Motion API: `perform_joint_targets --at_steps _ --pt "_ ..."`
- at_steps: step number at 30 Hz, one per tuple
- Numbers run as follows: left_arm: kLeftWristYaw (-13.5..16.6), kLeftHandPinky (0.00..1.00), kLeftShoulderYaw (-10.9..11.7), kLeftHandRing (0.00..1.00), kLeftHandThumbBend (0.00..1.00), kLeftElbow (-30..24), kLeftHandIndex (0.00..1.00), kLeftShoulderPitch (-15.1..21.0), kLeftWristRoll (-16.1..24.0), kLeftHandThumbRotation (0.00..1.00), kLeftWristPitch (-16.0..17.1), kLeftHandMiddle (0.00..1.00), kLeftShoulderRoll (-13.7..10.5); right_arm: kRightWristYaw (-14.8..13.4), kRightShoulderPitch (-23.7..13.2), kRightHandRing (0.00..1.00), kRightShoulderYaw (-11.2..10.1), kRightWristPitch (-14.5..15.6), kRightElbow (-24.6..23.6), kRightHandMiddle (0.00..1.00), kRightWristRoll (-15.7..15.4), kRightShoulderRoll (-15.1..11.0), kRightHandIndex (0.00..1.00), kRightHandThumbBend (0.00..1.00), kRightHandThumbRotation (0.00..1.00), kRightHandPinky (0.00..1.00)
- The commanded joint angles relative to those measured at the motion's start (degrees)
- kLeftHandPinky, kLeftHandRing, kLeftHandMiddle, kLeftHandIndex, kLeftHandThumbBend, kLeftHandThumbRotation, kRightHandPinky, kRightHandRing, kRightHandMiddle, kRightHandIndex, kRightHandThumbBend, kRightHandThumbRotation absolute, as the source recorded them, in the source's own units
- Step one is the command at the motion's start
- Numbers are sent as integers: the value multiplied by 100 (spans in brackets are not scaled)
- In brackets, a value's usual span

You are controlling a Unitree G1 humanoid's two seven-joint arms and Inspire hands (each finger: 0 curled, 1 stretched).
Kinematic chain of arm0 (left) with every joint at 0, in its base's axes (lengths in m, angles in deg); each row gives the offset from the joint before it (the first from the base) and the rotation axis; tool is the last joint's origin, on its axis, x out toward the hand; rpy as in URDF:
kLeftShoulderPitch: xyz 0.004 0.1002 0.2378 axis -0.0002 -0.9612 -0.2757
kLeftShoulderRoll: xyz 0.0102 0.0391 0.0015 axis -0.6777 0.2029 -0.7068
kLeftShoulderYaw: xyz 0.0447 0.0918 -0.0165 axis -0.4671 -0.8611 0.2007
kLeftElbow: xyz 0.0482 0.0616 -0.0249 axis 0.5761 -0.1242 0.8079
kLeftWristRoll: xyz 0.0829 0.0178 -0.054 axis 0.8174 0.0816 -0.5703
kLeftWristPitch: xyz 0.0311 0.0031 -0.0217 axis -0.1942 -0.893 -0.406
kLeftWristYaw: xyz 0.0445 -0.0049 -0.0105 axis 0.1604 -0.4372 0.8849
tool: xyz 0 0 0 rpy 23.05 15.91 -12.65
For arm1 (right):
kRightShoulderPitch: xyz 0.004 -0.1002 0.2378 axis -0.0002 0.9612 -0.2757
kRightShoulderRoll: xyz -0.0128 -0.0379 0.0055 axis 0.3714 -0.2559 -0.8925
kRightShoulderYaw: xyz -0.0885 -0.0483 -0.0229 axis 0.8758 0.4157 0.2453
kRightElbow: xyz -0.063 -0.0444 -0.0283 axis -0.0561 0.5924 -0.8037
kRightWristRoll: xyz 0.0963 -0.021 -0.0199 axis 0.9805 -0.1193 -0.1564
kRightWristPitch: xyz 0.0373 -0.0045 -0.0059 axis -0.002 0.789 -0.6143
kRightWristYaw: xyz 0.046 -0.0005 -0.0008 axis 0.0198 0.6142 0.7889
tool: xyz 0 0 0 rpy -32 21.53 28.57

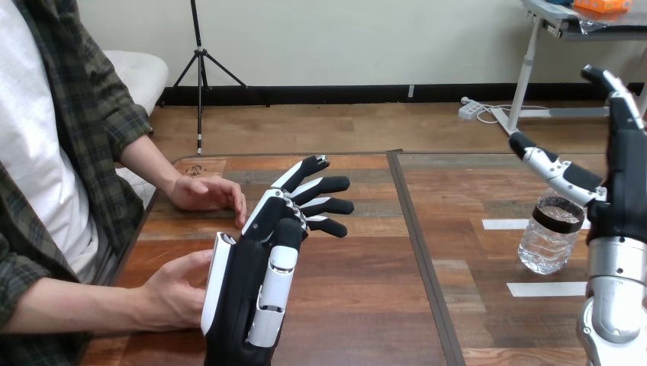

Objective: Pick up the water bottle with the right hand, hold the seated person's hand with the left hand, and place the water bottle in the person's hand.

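A clear water bottle (pixel 549 236) with a dark band stands on the table at the right, between two white tape strips. My right hand (pixel 619 183) hovers just right of it, fingers straight and spread, thumb reaching over the bottle's top; it is open and holds nothing. My left hand (pixel 263 267) is raised at the left centre, fingers straight and pointing right, open. The person's near hand (pixel 174 293) rests on the table just left of my left hand, close to its back; I cannot tell if they touch. The person's far hand (pixel 207 192) lies flat on the table beyond.
A dark seam (pixel 416 244) runs down the wooden table between the two halves. White tape strips (pixel 545 289) mark the table around the bottle. The person sits at the left edge, with one forearm (pixel 76 305) lying along the table's near left.
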Motion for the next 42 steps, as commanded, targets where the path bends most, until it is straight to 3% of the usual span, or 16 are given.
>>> perform_joint_targets --at_steps 1,19,28,42 --pt "19 56 33 67 31 -4 83 281 48 100 135 75 155 166 -585 99 67 -50 265 96 164 -78 88 71 3 100" --pt "24 55 52 67 31 -52 82 231 56 100 115 75 128 400 -912 99 57 66 1051 96 317 -119 92 69 4 100" --pt "23 55 68 67 32 -38 83 219 40 100 154 75 118 473 -970 100 21 188 1194 97 431 -106 92 70 8 100" --pt "-43 55 46 66 32 -80 82 197 -51 100 121 74 80 406 -975 100 25 219 1319 97 427 -121 92 70 1 100"
